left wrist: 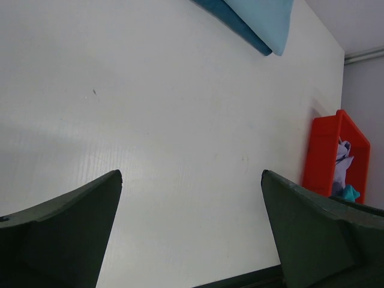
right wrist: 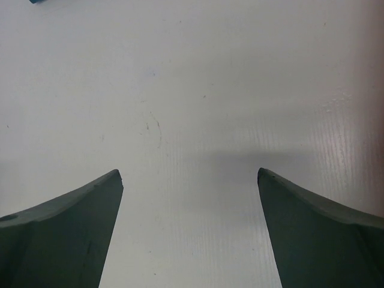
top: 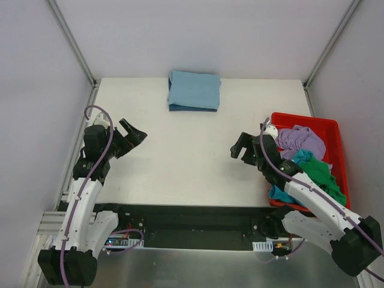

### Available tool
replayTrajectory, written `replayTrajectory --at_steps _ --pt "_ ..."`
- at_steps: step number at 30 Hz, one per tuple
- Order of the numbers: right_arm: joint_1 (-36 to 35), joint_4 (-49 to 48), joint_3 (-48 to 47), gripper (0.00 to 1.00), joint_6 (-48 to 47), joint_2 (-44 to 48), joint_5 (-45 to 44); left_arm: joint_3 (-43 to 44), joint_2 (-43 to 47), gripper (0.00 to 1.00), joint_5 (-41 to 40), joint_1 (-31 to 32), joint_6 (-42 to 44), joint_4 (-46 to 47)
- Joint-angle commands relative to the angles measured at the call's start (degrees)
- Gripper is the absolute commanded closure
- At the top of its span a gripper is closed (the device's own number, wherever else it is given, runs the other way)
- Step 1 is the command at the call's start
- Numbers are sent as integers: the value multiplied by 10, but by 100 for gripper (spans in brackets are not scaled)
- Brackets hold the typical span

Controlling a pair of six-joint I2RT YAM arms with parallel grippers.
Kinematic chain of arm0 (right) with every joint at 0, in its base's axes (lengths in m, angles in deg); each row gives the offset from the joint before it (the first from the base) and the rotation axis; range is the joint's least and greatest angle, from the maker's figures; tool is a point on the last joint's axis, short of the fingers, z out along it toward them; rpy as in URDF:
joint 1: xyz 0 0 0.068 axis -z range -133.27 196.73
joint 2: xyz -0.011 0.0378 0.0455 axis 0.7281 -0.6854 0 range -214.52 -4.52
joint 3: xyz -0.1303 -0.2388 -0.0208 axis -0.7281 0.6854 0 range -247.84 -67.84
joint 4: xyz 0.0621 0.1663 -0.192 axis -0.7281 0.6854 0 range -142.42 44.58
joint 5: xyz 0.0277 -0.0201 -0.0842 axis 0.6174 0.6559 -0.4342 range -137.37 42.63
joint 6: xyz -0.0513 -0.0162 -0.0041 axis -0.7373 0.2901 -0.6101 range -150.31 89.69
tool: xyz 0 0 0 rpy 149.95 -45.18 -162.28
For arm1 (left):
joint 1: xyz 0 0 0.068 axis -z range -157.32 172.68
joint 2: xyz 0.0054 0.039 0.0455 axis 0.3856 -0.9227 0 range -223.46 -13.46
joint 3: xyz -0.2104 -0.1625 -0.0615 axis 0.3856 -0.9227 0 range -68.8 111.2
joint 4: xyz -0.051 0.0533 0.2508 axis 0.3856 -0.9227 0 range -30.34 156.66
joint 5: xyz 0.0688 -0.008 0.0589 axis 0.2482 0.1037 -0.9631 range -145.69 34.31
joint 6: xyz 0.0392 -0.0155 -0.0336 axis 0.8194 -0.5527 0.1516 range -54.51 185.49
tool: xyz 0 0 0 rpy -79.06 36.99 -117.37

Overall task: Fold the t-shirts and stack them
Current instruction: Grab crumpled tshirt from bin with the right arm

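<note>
A folded light blue t-shirt (top: pixel 194 89) lies at the back middle of the white table (top: pixel 186 156), on top of a darker blue folded one (top: pixel 192 108). The pile's corner also shows in the left wrist view (left wrist: pixel 264 24). A lilac t-shirt (top: pixel 300 140), a green one (top: pixel 324 174) and a teal one (top: pixel 300 157) lie crumpled in the red tub (top: pixel 327 126). My left gripper (top: pixel 137 135) is open and empty over the left of the table. My right gripper (top: pixel 239 150) is open and empty, just left of the tub.
The red tub stands at the table's right edge and also shows in the left wrist view (left wrist: pixel 324 150). Grey walls and metal frame posts (top: pixel 72 42) close the table at the back and sides. A black rail (top: pixel 192 219) runs along the near edge.
</note>
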Motion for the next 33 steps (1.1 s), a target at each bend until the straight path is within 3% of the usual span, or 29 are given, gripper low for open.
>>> replayTrajectory --at_steps 1,4,10,14,17,21,25,29,33 --pt "3 -18 -16 4 27 -19 2 -2 -13 1 8 -2 -8 12" --pt "19 11 -35 4 28 -41 -7 -7 -29 1 30 -2 2 33" --pt "144 114 -163 4 9 -121 98 -17 -72 1 76 -2 26 82" --pt "202 250 -269 4 -10 -151 7 -19 -86 1 77 -2 38 89" --pt "281 413 -333 4 25 -166 -121 -20 -92 1 71 -1 40 96" --pt "435 442 -320 4 -3 -165 -78 -18 -107 1 73 -2 45 100" --pt "524 450 -273 4 2 -126 -108 -14 -117 1 77 -1 48 103" --pt "634 398 -217 4 -30 -95 -48 -12 -124 1 74 -1 51 104" --pt "689 377 -190 4 -60 -106 -34 -9 -133 1 74 2 53 106"
